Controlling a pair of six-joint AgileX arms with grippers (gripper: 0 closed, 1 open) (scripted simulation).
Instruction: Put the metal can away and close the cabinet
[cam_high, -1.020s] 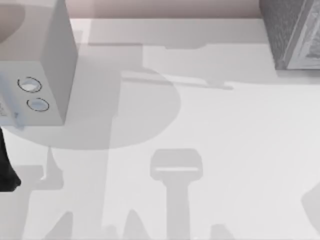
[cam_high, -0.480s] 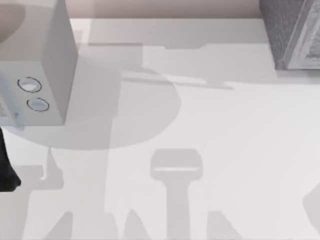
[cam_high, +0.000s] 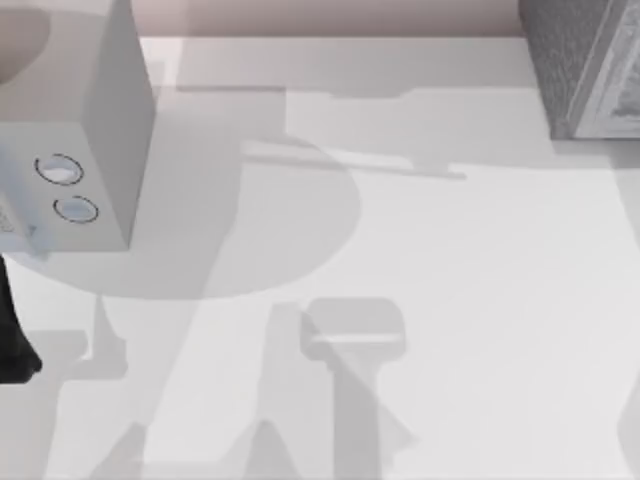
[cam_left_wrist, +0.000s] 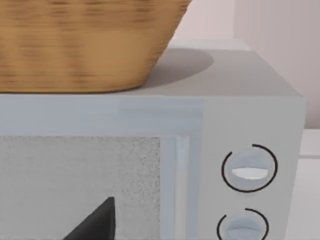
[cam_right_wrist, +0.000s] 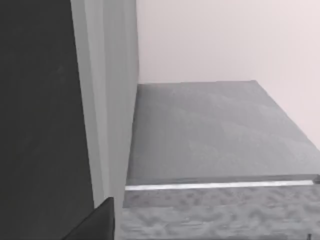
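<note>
the left gripper's dark finger (cam_left_wrist: 95, 222) sits just before the pale grey box (cam_high: 95, 120) under a wicker basket (cam_left_wrist: 85, 45), its spread untellable; cabinet (cam_high: 585, 65) at far right.

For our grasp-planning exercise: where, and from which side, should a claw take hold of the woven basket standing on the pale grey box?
Probably from above, pinching one wall near the rim, a finger each side. The woven basket stands upright on the pale grey box, and its wall flares outward towards the top, so a side grip would likely slip.
</note>
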